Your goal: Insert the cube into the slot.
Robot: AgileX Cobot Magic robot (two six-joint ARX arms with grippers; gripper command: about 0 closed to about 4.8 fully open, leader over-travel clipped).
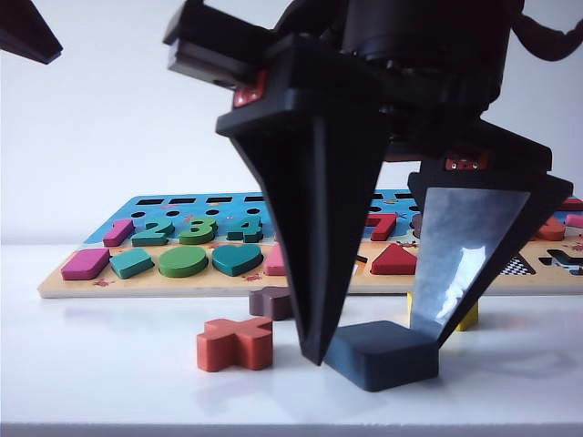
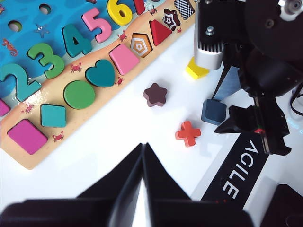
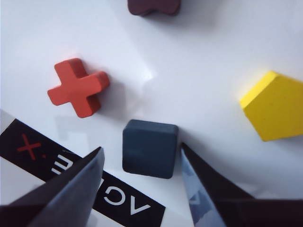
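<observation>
Now the right tool point(image 3: 142, 175) stands low with open jaws either side of the cube point(image 3: 149, 147) on the surface point(image 3: 208, 56), ready to grip it, while the left tool point(image 2: 143, 189) waits shut, well apart.

A: What did the right gripper point(image 1: 378, 350) hide in the exterior view?

B: Its dark fingers covered the middle of the puzzle board point(image 1: 137, 282). The checkerboard slot point(image 1: 517, 265) showed only as a sliver beside one finger, and the yellow pentagon point(image 1: 468, 318) peeked out behind it. The cube point(image 1: 383, 353) had its left corner masked.

A: And the wrist views?

B: In the right wrist view the maroon star point(image 3: 154, 6) and the pentagon were cut off by the picture's edges. In the left wrist view the board ran off the frame, and the left gripper point(image 2: 143, 156) showed only its blurred fingers.
</observation>
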